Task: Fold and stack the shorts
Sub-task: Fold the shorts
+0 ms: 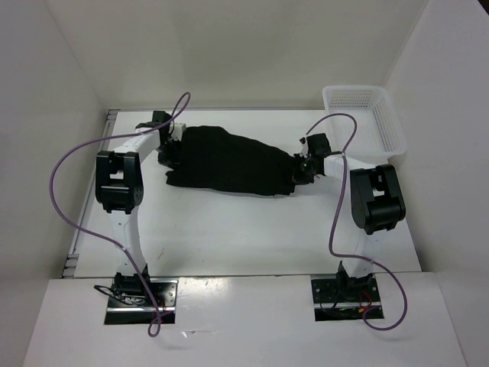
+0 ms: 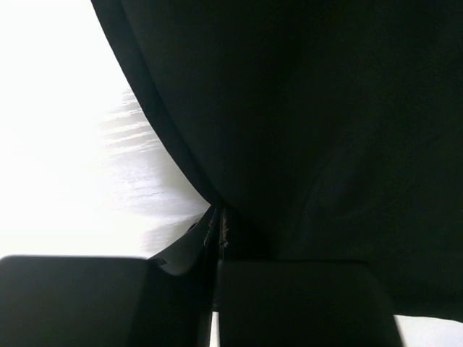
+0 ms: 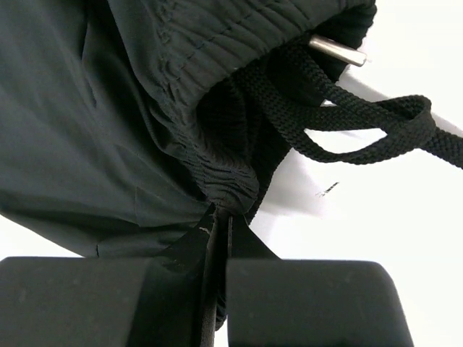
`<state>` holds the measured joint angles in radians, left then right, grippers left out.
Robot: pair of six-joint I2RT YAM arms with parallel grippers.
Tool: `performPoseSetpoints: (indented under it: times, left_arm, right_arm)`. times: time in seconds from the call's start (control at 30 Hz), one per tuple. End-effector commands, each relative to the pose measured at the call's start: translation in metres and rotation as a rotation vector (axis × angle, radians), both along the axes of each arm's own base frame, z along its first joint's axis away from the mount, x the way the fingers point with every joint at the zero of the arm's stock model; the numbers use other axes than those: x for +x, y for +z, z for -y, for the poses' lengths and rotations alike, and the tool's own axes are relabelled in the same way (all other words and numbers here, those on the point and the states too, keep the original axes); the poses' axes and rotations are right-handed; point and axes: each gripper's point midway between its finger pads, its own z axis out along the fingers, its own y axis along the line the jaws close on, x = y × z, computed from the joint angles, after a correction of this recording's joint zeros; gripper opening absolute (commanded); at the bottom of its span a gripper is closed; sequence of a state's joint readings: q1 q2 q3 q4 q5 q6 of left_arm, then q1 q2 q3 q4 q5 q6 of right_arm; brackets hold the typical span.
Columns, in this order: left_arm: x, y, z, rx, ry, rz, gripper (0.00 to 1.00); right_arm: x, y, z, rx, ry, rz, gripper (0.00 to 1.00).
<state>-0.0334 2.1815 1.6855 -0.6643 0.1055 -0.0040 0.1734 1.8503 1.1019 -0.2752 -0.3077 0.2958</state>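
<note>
the shorts lie stretched across the far part of the tabletop, well to the left of the white mesh basket and a little nearer the arms than it is. each end is pinched. the right pincer, the one closer to the basket, is closed tight on the gathered waistband. in its wrist view the elastic bunches right at the fingertips. the drawstring with its metal tip loops loose beside the grip, not caught in it. the left pincer, at the end farthest from the basket, is likewise clamped on a plain fabric edge. this is likely a leg hem, though that view is too dark to say.

holding both ends this way reads as a means to keep the cloth taut between the arms, so it can be spread or carried over itself without bunching. the span between them looks narrow and somewhat twisted, so i judge the fold barely begun. the next move probably needs both arms travelling together. if one leads, the thin fabric may slip from a grip or trap the loose drawstring under the fold.
</note>
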Motion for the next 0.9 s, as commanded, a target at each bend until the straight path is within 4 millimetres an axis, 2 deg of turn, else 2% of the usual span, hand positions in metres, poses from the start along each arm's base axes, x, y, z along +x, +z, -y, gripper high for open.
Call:
performPoseSetpoints:
  times: [0.0,0.03,0.13,0.23,0.3,0.33,0.37,0.43,0.47,0.5,0.57,0.77,0.8,0.87]
  left_arm:
    - [-0.048,-0.025,-0.009,0.054,0.007,-0.166,0.0]
    - [-0.049,-0.024,-0.014,0.075,0.013,-0.155,0.0]
    - [-0.055,-0.019,-0.028,0.175,0.034,-0.127,0.0]
    - [-0.06,-0.008,-0.042,0.25,0.057,-0.11,0.0]
    - [-0.062,0.001,-0.044,0.257,0.062,-0.092,0.08]
    - [-0.063,0.006,-0.042,0.243,0.059,-0.08,0.2]
    - [-0.065,0.011,-0.035,0.232,0.044,-0.076,0.39]
    - [-0.065,0.024,-0.024,0.203,0.025,-0.049,0.46]
    - [-0.061,0.031,-0.014,0.173,0.005,-0.028,0.46]
    - [-0.059,0.034,-0.011,0.159,0.001,-0.019,0.5]
    - [-0.05,0.041,-0.004,0.124,-0.009,0.0,0.52]
    - [-0.027,0.02,0.037,0.004,-0.09,-0.032,0.55]
    - [-0.025,0.011,0.048,-0.024,-0.112,-0.051,0.57]
    - [-0.011,0.014,0.06,-0.05,-0.133,-0.026,0.58]
  right_arm:
    - [0.008,0.008,0.006,-0.06,0.036,0.066,0.0]
    - [0.008,0.011,0.006,-0.064,0.045,0.079,0.0]
    - [0.021,0.033,0.023,-0.116,0.064,0.149,0.0]
    - [0.023,0.048,0.031,-0.165,0.134,0.199,0.0]
    - [0.026,0.061,0.037,-0.179,0.145,0.234,0.0]
    - [0.027,0.067,0.038,-0.195,0.169,0.26,0.0]
    - [0.025,0.065,0.039,-0.203,0.183,0.255,0.0]
    - [0.024,0.075,0.04,-0.224,0.213,0.288,0.0]
    - [0.022,0.073,0.041,-0.23,0.224,0.281,0.0]
    - [0.02,0.077,0.043,-0.244,0.246,0.294,0.0]
    - [0.02,0.081,0.049,-0.282,0.251,0.303,0.0]
    - [0.03,0.111,0.068,-0.416,0.267,0.367,0.0]
    - [0.038,0.121,0.074,-0.454,0.251,0.392,0.0]
    - [0.04,0.131,0.083,-0.507,0.253,0.396,0.0]
